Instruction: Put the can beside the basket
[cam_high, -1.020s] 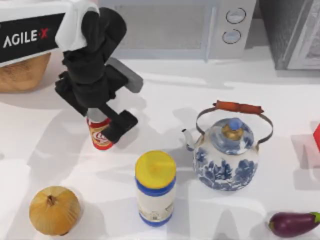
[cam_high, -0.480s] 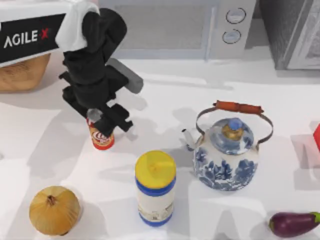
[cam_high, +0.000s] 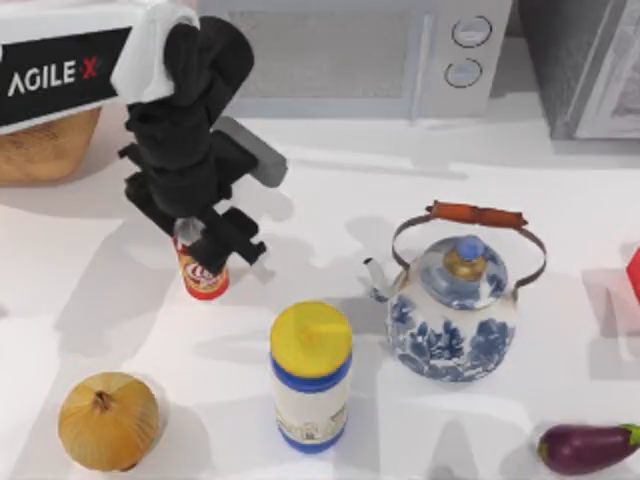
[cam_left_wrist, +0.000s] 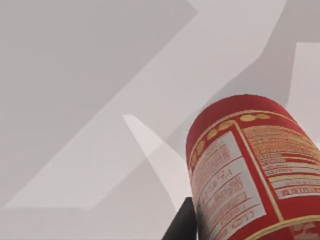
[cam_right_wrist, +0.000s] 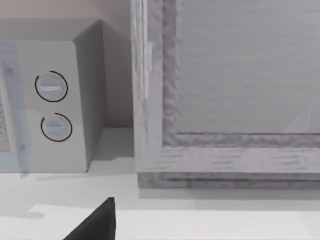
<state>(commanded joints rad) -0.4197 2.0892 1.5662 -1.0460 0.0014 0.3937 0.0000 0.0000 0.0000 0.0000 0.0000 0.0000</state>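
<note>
The can, red and gold-tan with a white script logo, stands upright on the white table at the left. My left gripper comes down over its top and is shut on the can, with dark fingers on either side. In the left wrist view the can looms close, and one dark finger lies against its side. The tan woven basket sits at the far left, behind and to the left of the can, mostly hidden under my left arm. A dark part of my right gripper juts into the right wrist view.
A yellow-lidded blue-and-white jar stands in front and to the right of the can. A blue-and-white kettle sits right of centre, an onion front left, an eggplant front right. A microwave lines the back.
Over the last second the left gripper's fingers have closed in on the can. Since half a second ago, hardly anything has moved, and the can stays in place.
</note>
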